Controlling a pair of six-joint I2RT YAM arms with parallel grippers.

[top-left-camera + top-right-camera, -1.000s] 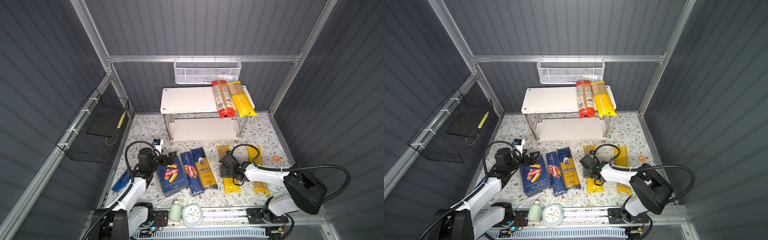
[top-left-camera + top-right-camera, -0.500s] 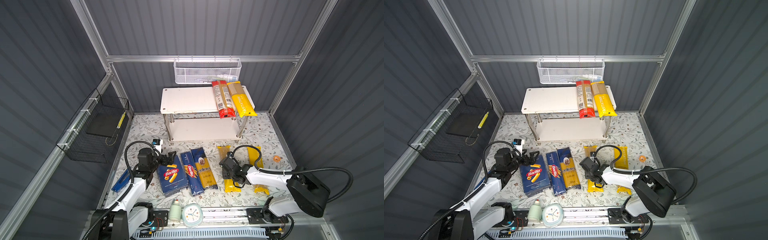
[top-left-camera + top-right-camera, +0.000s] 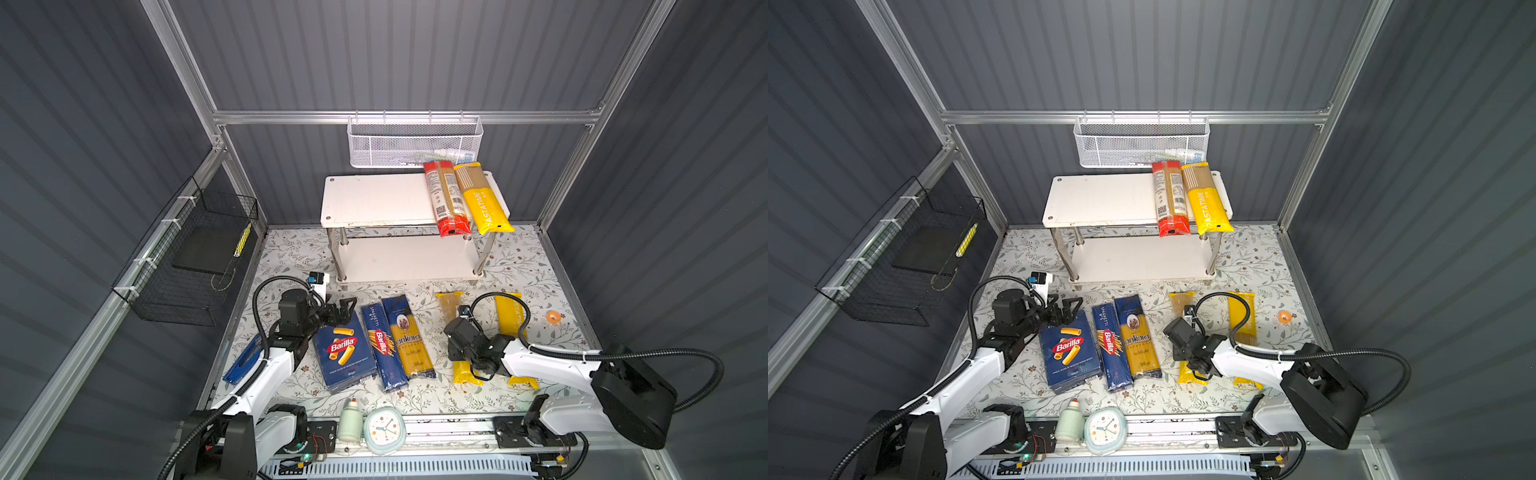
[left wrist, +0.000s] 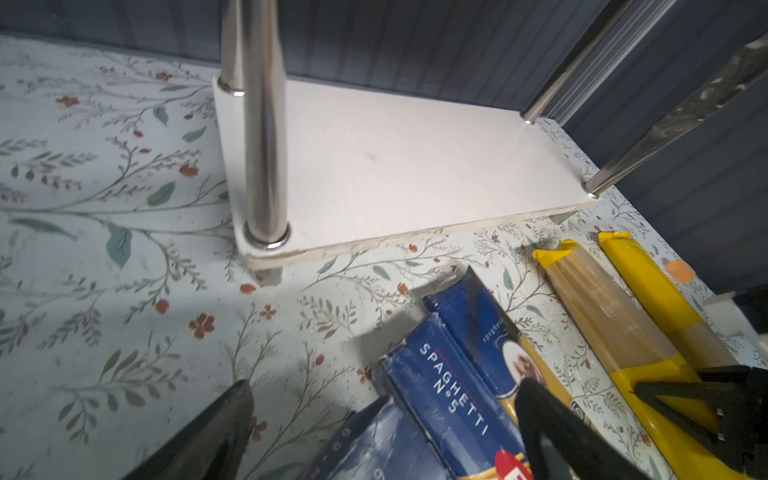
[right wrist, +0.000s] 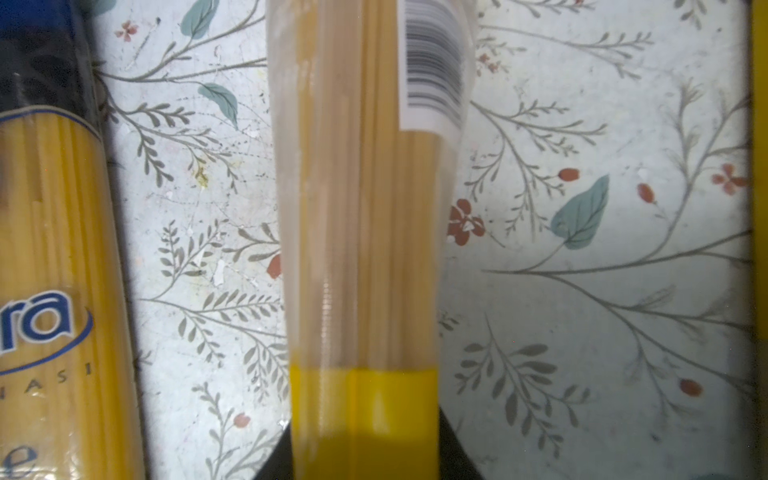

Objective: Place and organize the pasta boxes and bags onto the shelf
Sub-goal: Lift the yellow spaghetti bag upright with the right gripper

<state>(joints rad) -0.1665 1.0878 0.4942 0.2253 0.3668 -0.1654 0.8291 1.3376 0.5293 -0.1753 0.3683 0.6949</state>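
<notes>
1. Right wrist view: this view resolves the grasp, which the top views do not. The yellow-and-clear bag [image 5: 365, 249] fills the gap between the two dark fingers [image 5: 276, 463]. They bear on both long sides at its yellow band, so the right gripper [image 3: 462, 358] is clenched on this bag.
2. Left wrist view: the left gripper [image 4: 384, 388] stands released, with its fingers spread wide and nothing held. A corner of the wide Barilla box [image 4: 374, 449] lies below the gap. Whether the fingers touch the box cannot be determined.
3. Only the top views show the upper board of the shelf [image 3: 374, 199]. The red bag [image 3: 446, 199] and the PASTATIME bag [image 3: 484, 199] lie side by side at its right end. Their near ends overhang the front edge. The remaining upper board is bare, and so is the lower board.
4. The other packages lie on the mat in front of the shelf, long axes pointing towards it.
   - In front of its left half: the wide Barilla box, the narrow Barilla box [image 3: 382, 345] and the ankara bag [image 3: 409, 336], packed side by side.
   - In front of its right half: the yellow-and-clear bag and the outer yellow bag [image 3: 513, 316], set apart from each other.
5. A strip of open mat separates the shelf's front edge from the far ends of these packages. The left gripper stands over the wide Barilla box's far end, near the shelf's left front leg.
</notes>
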